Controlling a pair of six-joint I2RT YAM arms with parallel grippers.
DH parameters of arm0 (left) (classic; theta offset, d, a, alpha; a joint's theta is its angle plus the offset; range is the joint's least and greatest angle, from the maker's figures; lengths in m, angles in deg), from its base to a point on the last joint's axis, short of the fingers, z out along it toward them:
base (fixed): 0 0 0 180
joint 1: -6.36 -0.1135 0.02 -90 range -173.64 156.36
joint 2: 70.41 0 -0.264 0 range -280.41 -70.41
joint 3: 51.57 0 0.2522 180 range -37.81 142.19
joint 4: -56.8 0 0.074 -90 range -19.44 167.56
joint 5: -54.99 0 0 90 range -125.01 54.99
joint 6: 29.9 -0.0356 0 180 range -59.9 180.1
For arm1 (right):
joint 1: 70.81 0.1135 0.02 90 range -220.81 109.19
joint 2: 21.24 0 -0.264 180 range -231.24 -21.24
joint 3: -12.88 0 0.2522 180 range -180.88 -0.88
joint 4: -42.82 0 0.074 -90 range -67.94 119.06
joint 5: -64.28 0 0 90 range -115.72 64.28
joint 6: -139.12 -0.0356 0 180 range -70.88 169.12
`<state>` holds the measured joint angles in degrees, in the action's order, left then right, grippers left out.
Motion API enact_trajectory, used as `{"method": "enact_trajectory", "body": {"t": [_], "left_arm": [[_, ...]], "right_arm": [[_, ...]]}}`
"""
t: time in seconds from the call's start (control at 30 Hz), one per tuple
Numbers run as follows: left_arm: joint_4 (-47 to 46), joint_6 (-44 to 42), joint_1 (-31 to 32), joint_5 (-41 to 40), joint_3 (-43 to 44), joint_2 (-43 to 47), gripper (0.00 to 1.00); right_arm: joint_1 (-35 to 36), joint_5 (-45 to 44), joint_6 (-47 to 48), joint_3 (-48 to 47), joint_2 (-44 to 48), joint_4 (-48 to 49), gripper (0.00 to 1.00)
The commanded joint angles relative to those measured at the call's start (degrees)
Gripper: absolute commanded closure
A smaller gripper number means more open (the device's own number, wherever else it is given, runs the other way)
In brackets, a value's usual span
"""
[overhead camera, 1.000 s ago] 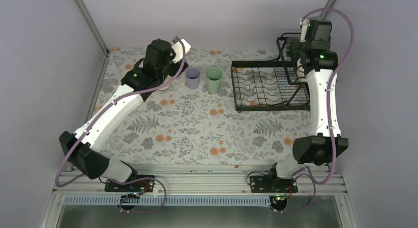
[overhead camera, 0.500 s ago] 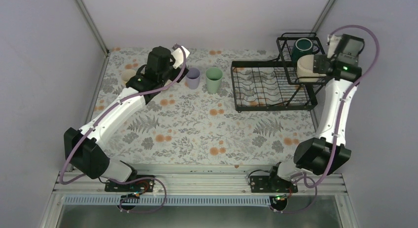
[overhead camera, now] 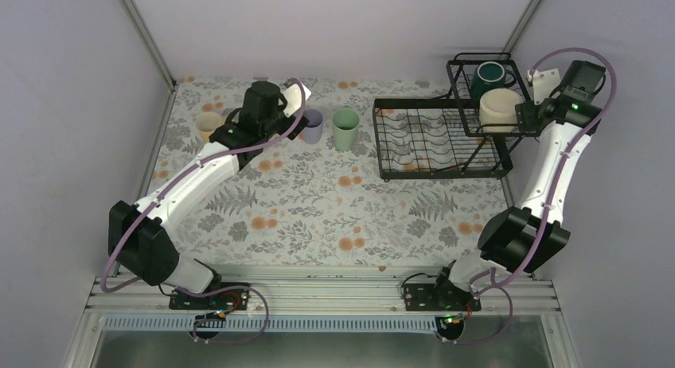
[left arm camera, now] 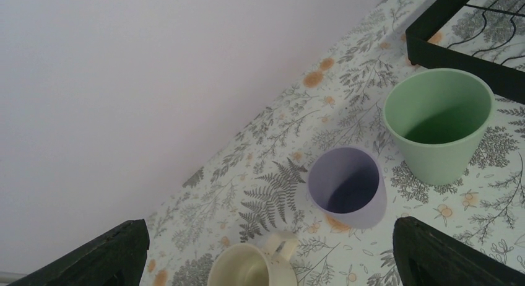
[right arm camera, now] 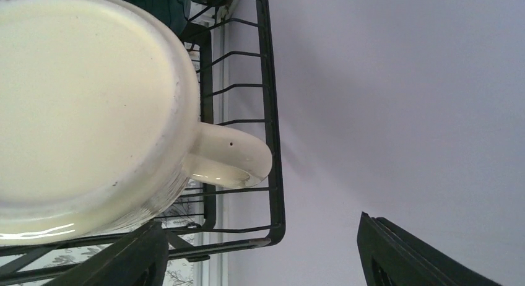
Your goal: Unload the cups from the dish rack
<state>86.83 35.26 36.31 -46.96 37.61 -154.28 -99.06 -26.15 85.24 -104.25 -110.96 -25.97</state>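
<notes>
A pale yellow mug [overhead camera: 208,125], a lavender tumbler [overhead camera: 312,126] and a mint-green tumbler [overhead camera: 345,129] stand upright on the floral cloth, left of the black wire dish rack [overhead camera: 398,174]. Its raised basket [overhead camera: 456,65] holds a dark green mug [overhead camera: 487,77] and an upside-down cream mug [overhead camera: 500,109]. My left gripper [overhead camera: 239,119] is open and empty above another mug [left arm camera: 251,270], with the lavender tumbler [left arm camera: 345,186] and the mint tumbler [left arm camera: 438,122] ahead. My right gripper [overhead camera: 527,113] is open at the basket's right side, just short of the cream mug's [right arm camera: 86,106] handle [right arm camera: 229,156].
The rack's tray part [overhead camera: 434,137] has plate slots and no cups. The basket's wire wall [right arm camera: 272,112] runs behind the cream mug's handle, seen from my right gripper. Grey enclosure walls stand close behind and to the right of the rack.
My right arm has swung from above the basket to its right side, uncovering both mugs. My left arm has shifted slightly, and the yellow mug now shows beside it.
</notes>
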Motion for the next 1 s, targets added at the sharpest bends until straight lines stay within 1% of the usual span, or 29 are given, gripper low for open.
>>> {"method": "enact_trajectory", "body": {"t": [0.0, 0.17, 0.3, 0.33, 0.43, 0.53, 0.63, 0.73, 0.83, 0.97], "left_arm": [[-1.56, 0.58, -0.42, 1.2, -1.54, -0.2, 0.02], [1.75, 0.37, -0.51, 1.04, -1.16, -0.82, 0.02], [5.08, -4.88, -0.6, 5.68, -3.22, 1.19, 0.02], [6.91, -5.49, -0.6, 6.95, -3.22, 1.4, 0.02], [12.79, -6.83, -0.6, 9.75, -1.21, 1.29, 0.02], [15.35, -6.4, -0.6, 8.69, 1.3, 1.46, 0.02], [16.29, -5.86, -1.0, 8.63, 1.88, 1.68, 0.02], [15.55, -6.45, -3.15, 9.21, 0.17, 1.84, 0.02], [14.43, -6.95, -4.69, 10.78, -1.86, 2.09, 0.02], [14.31, -6.63, -4.78, 12.34, -2.52, 1.42, 0.02]], "right_arm": [[-0.82, -0.42, 4.38, 0.53, 1.02, 0.48, 0.2], [-0.84, -0.37, 8.82, 3.81, 3.05, 1.04, 0.19], [-0.84, 0.36, 17.14, 4.37, 3.01, -1.07, 0.19], [-0.96, 0.69, 19.79, 4.62, 3.11, -1.27, 0.21], [-1.29, 0.36, 26.22, 6.07, 2.72, -0.13, 0.3], [-2.24, 0.21, 29.95, 5.96, 1.23, 2.36, 0.32], [-2.97, -0.8, 31.54, 5.5, -0.68, 5.32, 0.35], [-4.23, 1.35, 32.23, 3.9, -2.53, 6.68, 0.36], [-5.11, 3.43, 32.22, 1.9, -4.61, 5.38, 0.36], [-5.48, 5.54, 31.18, -1.01, -7.54, 3.77, 0.37]]}}
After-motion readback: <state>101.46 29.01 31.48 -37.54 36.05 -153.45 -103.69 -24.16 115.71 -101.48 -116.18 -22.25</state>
